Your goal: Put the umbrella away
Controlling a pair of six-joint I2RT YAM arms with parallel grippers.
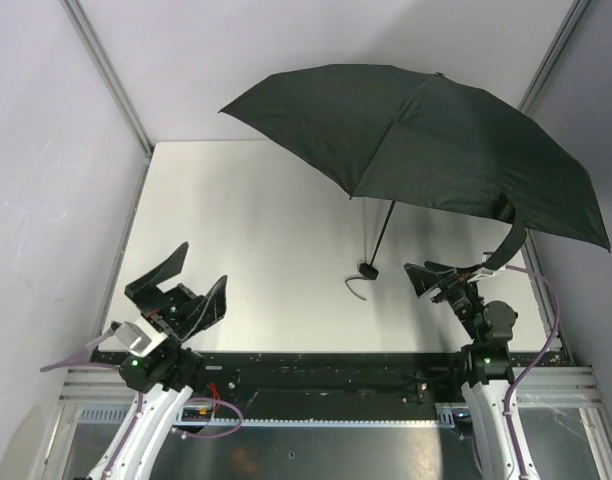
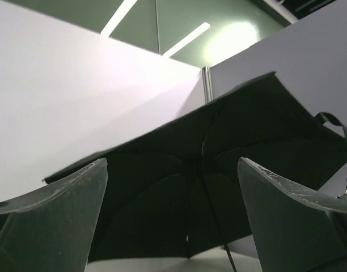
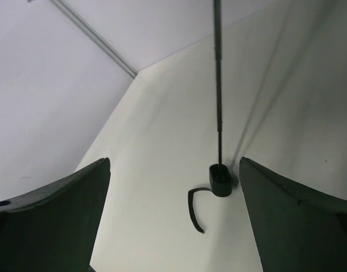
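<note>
1. The umbrella (image 1: 426,140) is fully open, and its canopy covers the far right part of the table (image 1: 246,220).
2. Its shaft (image 1: 383,232) slants down to the small knob handle (image 1: 367,269), which sits on the table about mid-width. The wrist strap (image 1: 356,290) curls on the surface just near of it.
3. The left gripper (image 1: 196,272) is at the near left, well apart from the umbrella. It's angled upward with its jaws wide and nothing between them.
4. The right gripper (image 3: 174,161) is at the near right, under the canopy's near edge. Its jaws are wide too and holding nothing, and the handle is just ahead of them.
5. A black band (image 1: 508,247) hangs beside the right gripper. It's probably the umbrella's closure tab, but I can't really tell.
</note>
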